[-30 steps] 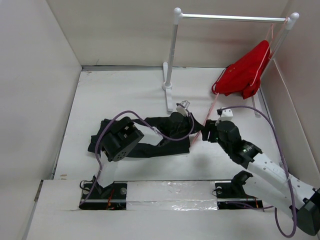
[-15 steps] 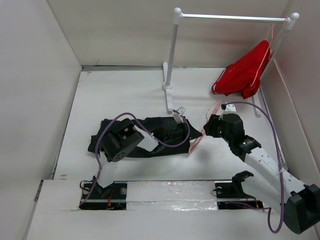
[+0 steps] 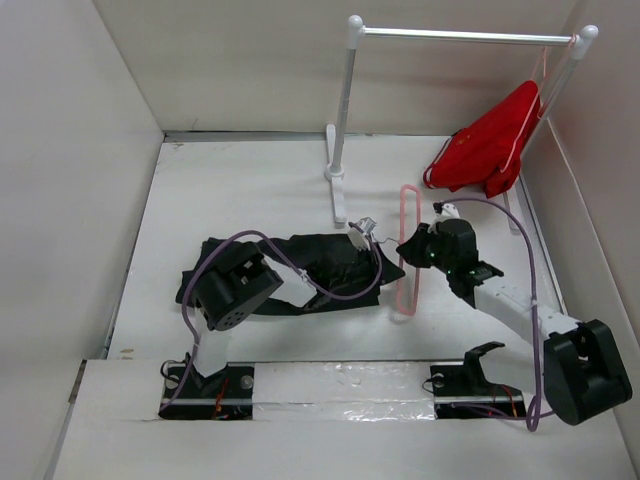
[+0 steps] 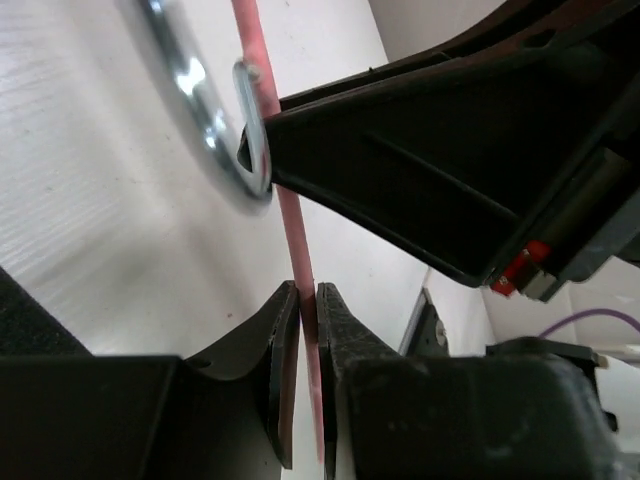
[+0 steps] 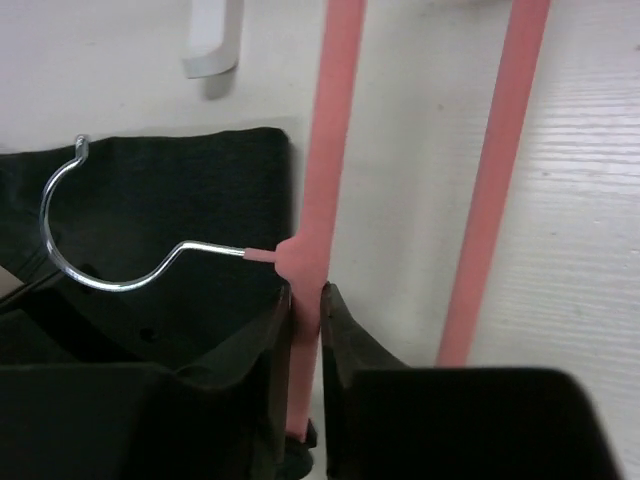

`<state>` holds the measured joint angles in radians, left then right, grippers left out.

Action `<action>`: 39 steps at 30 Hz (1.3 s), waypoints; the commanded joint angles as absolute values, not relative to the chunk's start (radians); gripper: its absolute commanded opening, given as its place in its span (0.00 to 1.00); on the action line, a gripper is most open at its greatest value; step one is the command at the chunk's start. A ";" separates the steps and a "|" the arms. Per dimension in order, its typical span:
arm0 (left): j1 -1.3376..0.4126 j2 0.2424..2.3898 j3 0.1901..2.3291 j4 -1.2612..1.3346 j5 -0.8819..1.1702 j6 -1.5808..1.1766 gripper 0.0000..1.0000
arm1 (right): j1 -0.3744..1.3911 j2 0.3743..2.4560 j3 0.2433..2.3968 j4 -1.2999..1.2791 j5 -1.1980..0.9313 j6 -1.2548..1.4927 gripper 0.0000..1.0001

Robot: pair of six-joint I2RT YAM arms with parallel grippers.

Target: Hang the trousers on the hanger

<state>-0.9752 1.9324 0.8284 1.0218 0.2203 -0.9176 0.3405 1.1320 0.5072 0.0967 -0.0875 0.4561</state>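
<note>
Right gripper (image 5: pixel 306 300): I see it clamped on the thin pale-pink loop-shaped hanger (image 5: pixel 322 150)
Left gripper (image 4: pixel 308 300): pinching the same hanger
Long black fabric trousers (image 3: pixel 325 255): on white table (image 3: pixel 240 190), beside hanger, unthreaded
Risk: I judge opposed pulls could twist the hanger free

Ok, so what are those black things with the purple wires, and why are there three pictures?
They are two robot arms, bolted at the near edge of a white table. The big picture looks down from a camera above and behind them. The other two pictures come from small cameras on the arms' wrists, so you see each arm's own two fingers up close.

Black trousers lie on the table. Both arms pinch one thin pink hanger. The left gripper is shut on one of its bars. The right gripper is shut on it right by the metal hook.

At the back stands a white rack with a red garment hanging on it. The trousers are not on the hanger yet.
</note>
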 commanded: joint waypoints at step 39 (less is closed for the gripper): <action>-1.101 1.810 0.792 0.865 -0.028 -0.851 0.00 | 0.276 1.126 0.474 0.266 -0.285 0.510 0.40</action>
